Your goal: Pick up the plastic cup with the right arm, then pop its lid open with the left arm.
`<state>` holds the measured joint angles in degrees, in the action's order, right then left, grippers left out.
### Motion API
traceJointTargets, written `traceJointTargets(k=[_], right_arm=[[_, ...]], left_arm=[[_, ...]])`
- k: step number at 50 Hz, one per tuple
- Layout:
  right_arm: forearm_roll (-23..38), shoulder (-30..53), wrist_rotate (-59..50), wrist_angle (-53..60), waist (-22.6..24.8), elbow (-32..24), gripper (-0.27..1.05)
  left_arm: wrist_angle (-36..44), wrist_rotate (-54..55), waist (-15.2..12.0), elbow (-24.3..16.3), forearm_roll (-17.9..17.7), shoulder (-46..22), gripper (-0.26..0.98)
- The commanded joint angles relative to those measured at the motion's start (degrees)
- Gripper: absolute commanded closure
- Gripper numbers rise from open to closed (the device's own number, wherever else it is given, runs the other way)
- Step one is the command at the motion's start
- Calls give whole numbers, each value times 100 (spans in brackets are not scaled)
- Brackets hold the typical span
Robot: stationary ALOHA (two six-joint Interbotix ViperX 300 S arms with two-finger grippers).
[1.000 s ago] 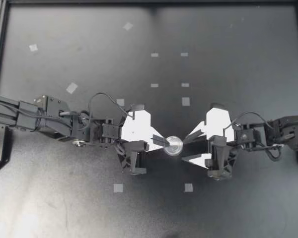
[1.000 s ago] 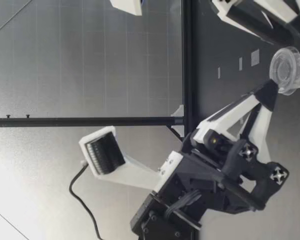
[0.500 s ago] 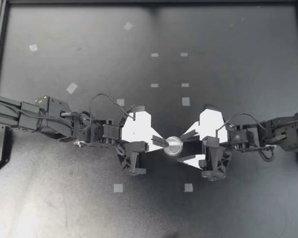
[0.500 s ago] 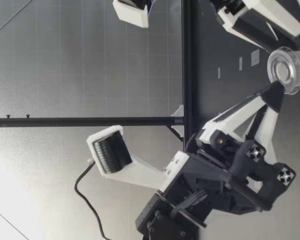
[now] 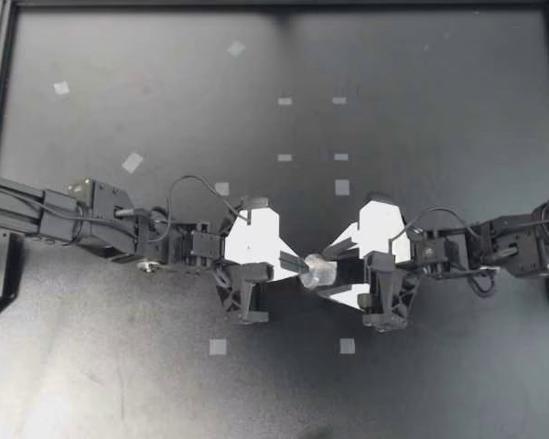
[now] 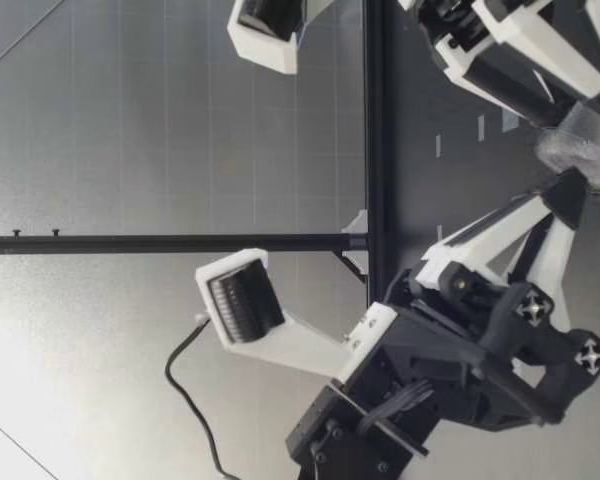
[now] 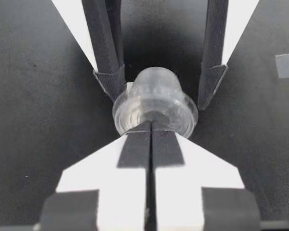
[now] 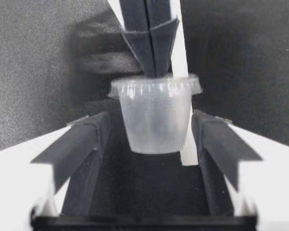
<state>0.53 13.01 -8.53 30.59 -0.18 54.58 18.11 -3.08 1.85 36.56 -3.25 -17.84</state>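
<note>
Top view: my left end effector [image 5: 297, 263] is tipping a small clear cup [image 5: 317, 270] on the middle of the dark worktop [image 5: 439, 110]. My right end effector [image 5: 329, 271] is pushing in from its side. A second ago its fingers were stopping short of the cup; now they are reaching along both sides of it. The cup itself is staying where it was.

Low view: the cup [image 6: 578, 142] is tipped over on the worktop. My left arm is pressing down on its rim, and my right arm is crowding in closer than before.

Left wrist view: my left fingers [image 7: 149, 144] are pressed together, pushing against the edge of the cup's rim. The cup [image 7: 154, 103] is lying on its side ahead of them. The two dark fingers of my right end effector are standing to either side of it; whether they are touching it I cannot tell here.

Right wrist view: my right fingers [image 8: 86, 139] are spread apart with the cup [image 8: 155, 115] between them, and a gap is showing on each side.

I judge that my left arm is only tipping the cup, while my right is surrounding it without gripping.
</note>
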Motion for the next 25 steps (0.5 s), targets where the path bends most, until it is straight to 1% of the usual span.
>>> traceJointTargets(k=[1,13,17,21,25], right_arm=[[-9,-53,9,-18,-35,-79,11],[0,-35,0,-132,-35,-158,12],[9,-9,9,-264,-26,-211,14],[9,18,9,-404,-26,-272,19],[44,44,9,-545,-26,-325,27]], left_arm=[[18,-9,9,-62,0,97,84],[26,-9,9,-70,0,105,84],[18,-9,9,-62,0,105,84],[18,-9,9,-62,0,105,84],[18,-9,9,-53,0,105,84]])
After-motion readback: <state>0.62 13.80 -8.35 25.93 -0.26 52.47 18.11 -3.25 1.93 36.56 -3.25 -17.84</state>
